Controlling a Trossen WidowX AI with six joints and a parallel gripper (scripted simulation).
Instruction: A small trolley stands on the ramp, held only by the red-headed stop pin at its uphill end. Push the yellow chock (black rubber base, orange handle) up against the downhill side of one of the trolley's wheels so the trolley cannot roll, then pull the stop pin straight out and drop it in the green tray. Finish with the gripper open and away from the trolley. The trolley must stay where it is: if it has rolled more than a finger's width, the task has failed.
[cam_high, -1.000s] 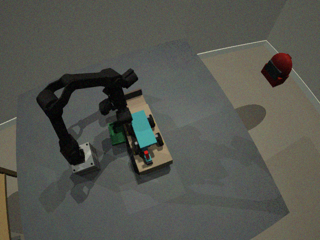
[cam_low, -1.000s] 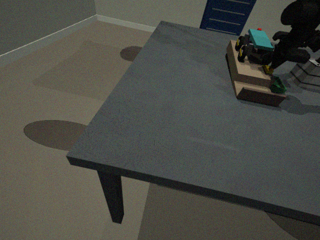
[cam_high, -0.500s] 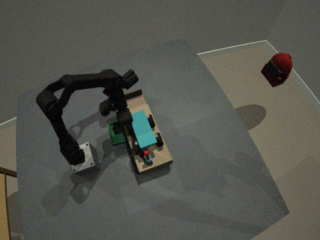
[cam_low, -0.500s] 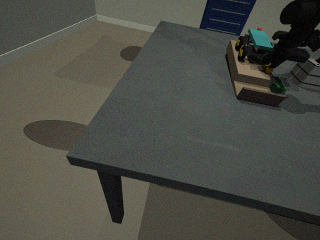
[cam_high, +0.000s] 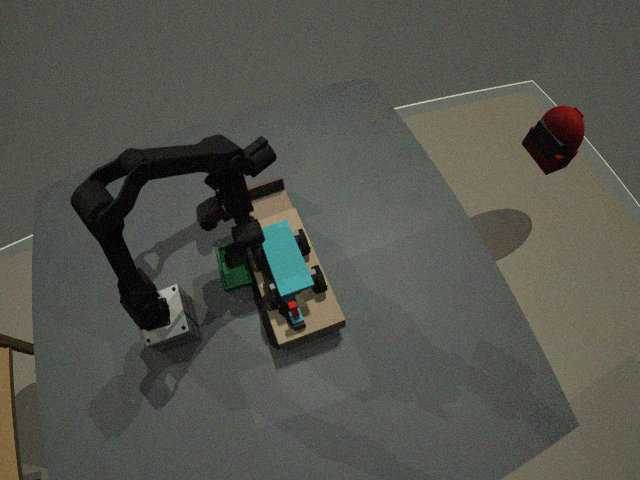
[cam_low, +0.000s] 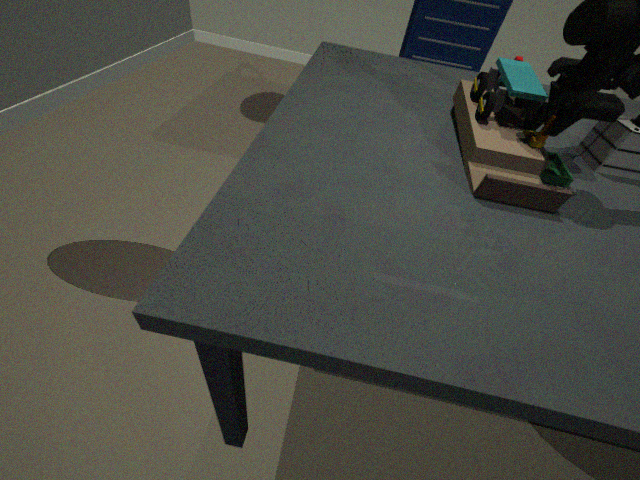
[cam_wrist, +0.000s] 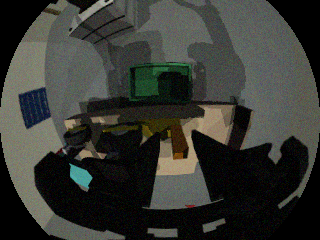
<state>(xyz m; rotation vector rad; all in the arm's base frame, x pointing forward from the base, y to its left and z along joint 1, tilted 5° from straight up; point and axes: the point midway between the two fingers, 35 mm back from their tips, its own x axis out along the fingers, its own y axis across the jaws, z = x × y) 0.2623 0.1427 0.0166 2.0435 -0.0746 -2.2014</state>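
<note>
A grey table (cam_high: 413, 330) (cam_low: 320, 217) (cam_wrist: 225, 30) carries the ramp (cam_high: 330, 315) (cam_low: 498, 140) (cam_wrist: 215, 120), green tray (cam_high: 236, 279) (cam_low: 557, 173) (cam_wrist: 145, 87) and arm's base (cam_high: 178, 304) (cam_low: 610, 136) (cam_wrist: 107, 25).

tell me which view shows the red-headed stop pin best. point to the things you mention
The top view: the stop pin's red head (cam_high: 292, 307) (cam_low: 519, 58) shows whole at the trolley's uphill end. The exterior view shows only its tip above the deck; the wrist view, at most a red sliver.

Red helmet-like object (cam_high: 563, 126) above floor (cam_high: 439, 149) (cam_low: 113, 206); blue drawer cabinet (cam_low: 454, 33) (cam_wrist: 35, 107) beyond table (cam_high: 413, 320) (cam_low: 336, 232) (cam_wrist: 227, 30).
</note>
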